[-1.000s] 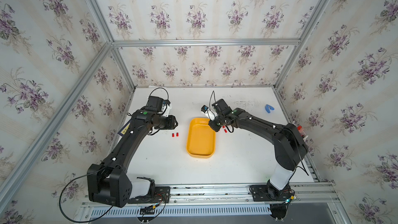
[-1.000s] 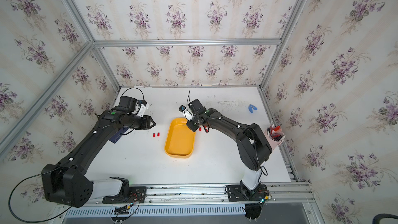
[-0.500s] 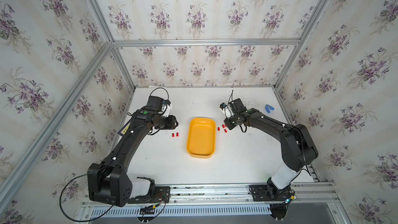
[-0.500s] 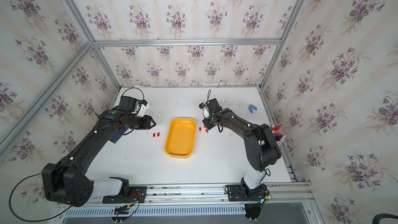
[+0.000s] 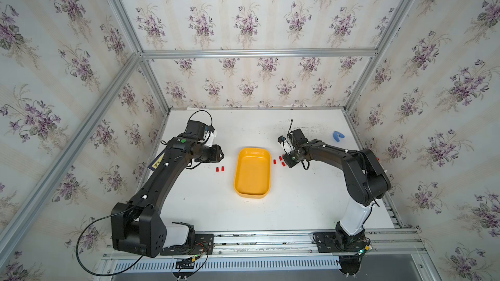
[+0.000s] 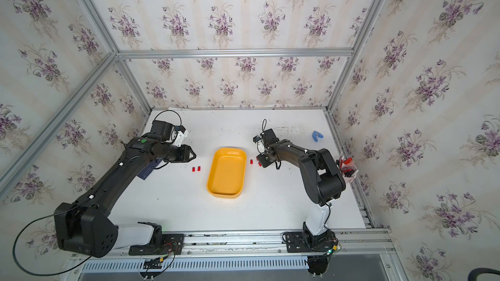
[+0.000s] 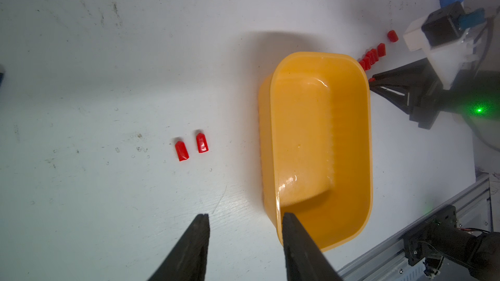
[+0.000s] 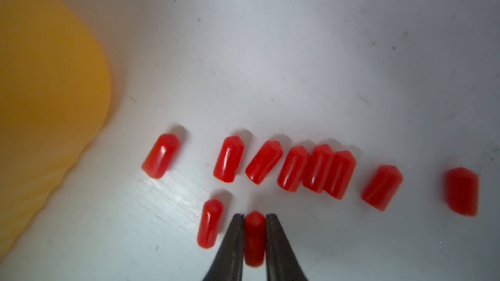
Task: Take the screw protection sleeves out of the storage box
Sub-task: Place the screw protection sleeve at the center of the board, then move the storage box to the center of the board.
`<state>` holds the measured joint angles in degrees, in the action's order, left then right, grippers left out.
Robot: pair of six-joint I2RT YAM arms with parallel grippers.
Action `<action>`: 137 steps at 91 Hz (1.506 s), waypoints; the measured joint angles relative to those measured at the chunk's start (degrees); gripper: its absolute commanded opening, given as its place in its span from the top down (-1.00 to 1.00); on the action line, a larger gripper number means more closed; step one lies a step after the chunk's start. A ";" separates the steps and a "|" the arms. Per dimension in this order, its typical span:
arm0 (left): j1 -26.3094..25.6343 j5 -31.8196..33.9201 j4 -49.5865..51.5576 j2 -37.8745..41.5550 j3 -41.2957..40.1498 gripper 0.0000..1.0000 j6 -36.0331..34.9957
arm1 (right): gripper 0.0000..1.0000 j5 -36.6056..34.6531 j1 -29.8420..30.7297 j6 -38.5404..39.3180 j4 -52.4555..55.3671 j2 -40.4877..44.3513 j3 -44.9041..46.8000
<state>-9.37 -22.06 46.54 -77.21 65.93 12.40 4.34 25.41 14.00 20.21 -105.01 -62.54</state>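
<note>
The right gripper (image 8: 254, 218) is pinched on one red screw protection sleeve (image 8: 254, 241), low over the white table (image 8: 297, 50). Just beside it lies another sleeve (image 8: 209, 223), and beyond them a ragged row of eight (image 8: 292, 168), three of them touching. That makes ten here, all outside the yellow storage box (image 5: 253, 173), which sits empty past the row's end. Across the box, two more sleeves (image 7: 202, 143) lie side by side near the left gripper (image 7: 244, 220), whose jaws are apart, holding nothing.
</note>
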 measured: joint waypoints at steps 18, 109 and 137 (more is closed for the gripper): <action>0.02 0.00 -0.02 -0.11 -0.02 0.02 0.00 | 0.58 0.28 -0.48 0.15 -1.05 -0.98 0.15; -2.78 -1.53 -0.90 -0.48 -1.46 0.00 1.64 | 0.40 -0.61 -0.98 -1.86 1.11 9.33 0.94; -10.93 2.05 -0.85 -8.15 -0.02 -0.03 3.91 | 0.37 1.77 -0.98 -7.85 3.19 16.48 -1.64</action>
<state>-20.29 -20.01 45.69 -85.36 65.91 16.32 6.11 24.43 6.15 23.40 -88.53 -64.18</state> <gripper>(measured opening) 0.508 0.316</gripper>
